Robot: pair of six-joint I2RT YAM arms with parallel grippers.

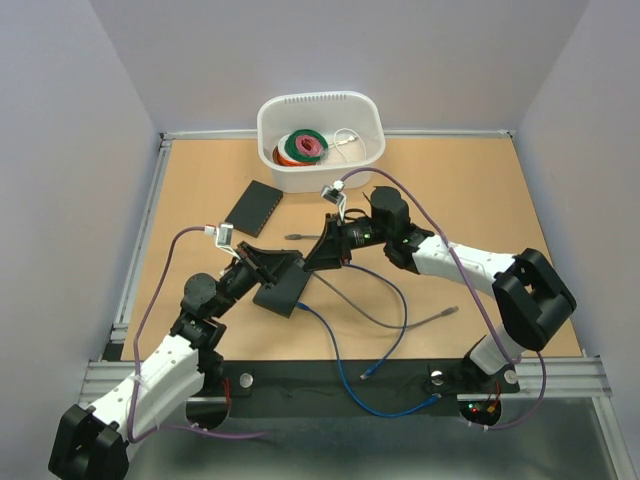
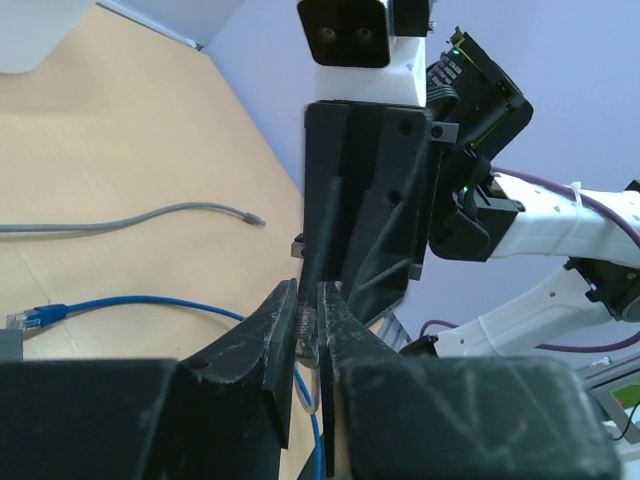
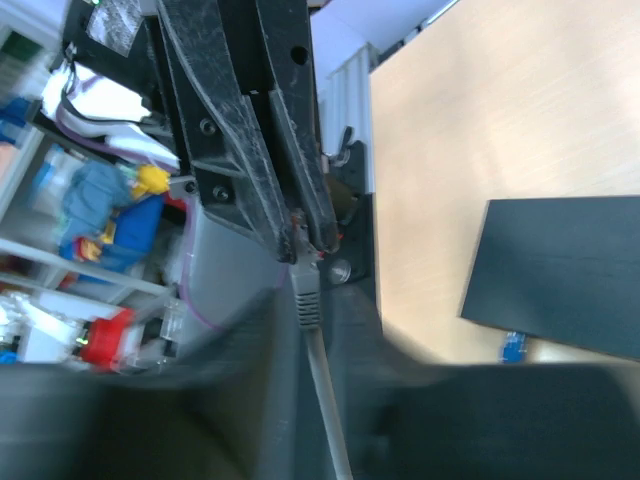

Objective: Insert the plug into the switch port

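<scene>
The grey plug (image 2: 306,335) is pinched between my left gripper's (image 2: 305,292) fingers, and it also shows in the right wrist view (image 3: 306,295). Its grey cable (image 3: 325,410) runs back between my right gripper's (image 3: 312,325) blurred fingers, which are opening. Both grippers meet tip to tip in the top view, left (image 1: 298,262) and right (image 1: 318,258), just above the black switch (image 1: 280,292). The switch (image 3: 560,280) lies flat on the table with a blue cable (image 1: 345,360) at its near edge.
A second black box (image 1: 253,208) lies behind the left gripper. A white bin (image 1: 270,130) with tape rolls stands at the back. The grey cable's other end (image 1: 448,314) and loose blue plugs (image 1: 370,372) lie towards the near edge on the right.
</scene>
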